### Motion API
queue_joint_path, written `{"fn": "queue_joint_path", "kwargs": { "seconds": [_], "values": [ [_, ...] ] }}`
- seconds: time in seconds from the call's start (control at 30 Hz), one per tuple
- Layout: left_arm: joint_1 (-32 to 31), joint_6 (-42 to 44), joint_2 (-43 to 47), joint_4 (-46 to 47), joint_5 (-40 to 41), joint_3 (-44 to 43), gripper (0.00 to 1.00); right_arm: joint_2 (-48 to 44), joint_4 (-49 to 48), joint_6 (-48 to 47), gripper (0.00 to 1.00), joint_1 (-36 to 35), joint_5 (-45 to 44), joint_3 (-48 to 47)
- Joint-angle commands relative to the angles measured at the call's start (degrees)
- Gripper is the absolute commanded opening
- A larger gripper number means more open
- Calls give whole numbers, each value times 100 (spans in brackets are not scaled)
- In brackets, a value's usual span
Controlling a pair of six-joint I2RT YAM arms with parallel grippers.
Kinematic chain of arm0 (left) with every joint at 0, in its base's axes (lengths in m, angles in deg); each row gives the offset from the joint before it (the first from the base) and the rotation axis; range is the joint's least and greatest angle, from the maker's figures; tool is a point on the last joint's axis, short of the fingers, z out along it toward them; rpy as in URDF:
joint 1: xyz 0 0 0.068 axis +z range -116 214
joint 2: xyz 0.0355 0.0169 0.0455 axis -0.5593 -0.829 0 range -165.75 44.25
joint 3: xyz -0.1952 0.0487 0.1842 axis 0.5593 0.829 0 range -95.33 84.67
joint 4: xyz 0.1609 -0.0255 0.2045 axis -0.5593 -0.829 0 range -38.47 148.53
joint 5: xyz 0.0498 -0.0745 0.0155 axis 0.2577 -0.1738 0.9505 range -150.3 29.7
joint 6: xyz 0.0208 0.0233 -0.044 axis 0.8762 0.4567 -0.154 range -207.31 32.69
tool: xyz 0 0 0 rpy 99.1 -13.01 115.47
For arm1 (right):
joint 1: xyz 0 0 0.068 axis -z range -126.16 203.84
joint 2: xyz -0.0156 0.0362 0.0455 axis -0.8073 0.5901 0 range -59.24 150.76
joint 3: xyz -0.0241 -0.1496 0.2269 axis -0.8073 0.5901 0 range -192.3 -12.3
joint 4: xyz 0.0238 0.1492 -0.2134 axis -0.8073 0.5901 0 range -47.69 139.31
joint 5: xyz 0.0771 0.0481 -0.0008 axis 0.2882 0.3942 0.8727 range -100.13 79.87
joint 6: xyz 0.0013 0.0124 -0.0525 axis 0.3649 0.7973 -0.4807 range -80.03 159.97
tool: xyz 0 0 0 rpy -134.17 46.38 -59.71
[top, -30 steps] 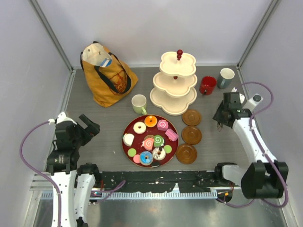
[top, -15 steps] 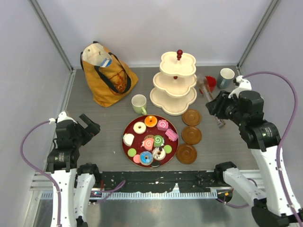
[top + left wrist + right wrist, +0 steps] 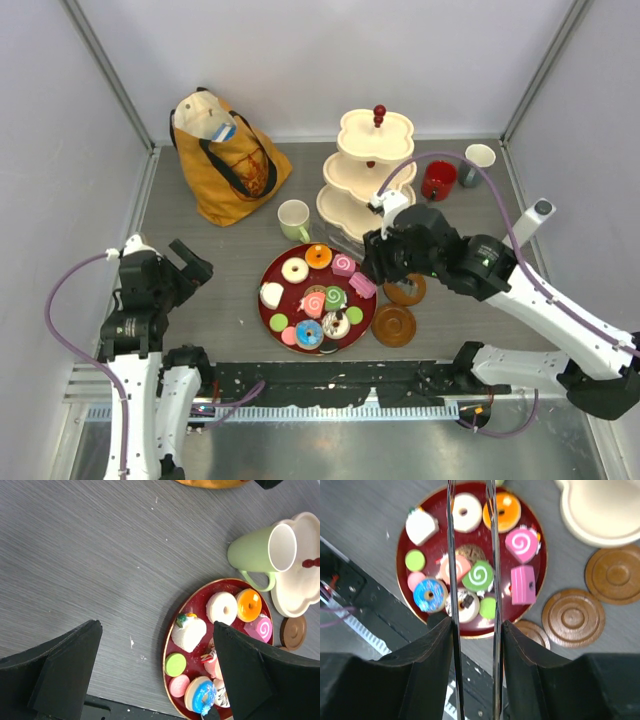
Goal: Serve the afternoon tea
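Note:
The toy pastries (image 3: 318, 298) fill a round dark-red tray (image 3: 372, 306) at the table's front centre. The pale green mug (image 3: 293, 219) stands behind the tray. The red mug (image 3: 438, 180) and the grey-blue mug (image 3: 478, 160) stand at the back right. My right gripper (image 3: 375, 255) is shut on thin metal tongs (image 3: 451, 580). The tongs' two blades hang at the tray's back right edge, between the green mug and the cream stand. My left gripper (image 3: 185, 265) is open and empty, left of the tray (image 3: 167, 655).
A cream three-tier stand (image 3: 366, 180) stands behind the tray. Brown saucers (image 3: 393, 325) lie right of the tray, partly under my right arm. A mustard-yellow tote bag (image 3: 225, 160) sits at the back left. The black rail runs along the front edge.
My right arm has swung from the back right by the mugs to over the tray's right side, carrying the tongs. The left arm has not moved.

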Motion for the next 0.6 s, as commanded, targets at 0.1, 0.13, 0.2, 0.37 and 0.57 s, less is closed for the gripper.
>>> {"fn": "queue_joint_path", "kwargs": {
  "seconds": [0.1,0.13,0.2,0.37,0.57],
  "values": [
    [37,-124,-90,209,-699,306,100,-452,530,324,47,-296,272,686],
    [28,-168,-133,209,-778,350,100,-505,592,350,47,-314,395,853],
    [37,-186,-212,244,-927,420,100,-558,732,412,48,-340,718,1116],
    [28,-230,-301,157,-1174,456,100,-689,961,561,50,-349,730,1478],
    [28,-265,-90,86,-1236,473,100,-699,514,851,54,-349,1170,1900]
  ]
}}
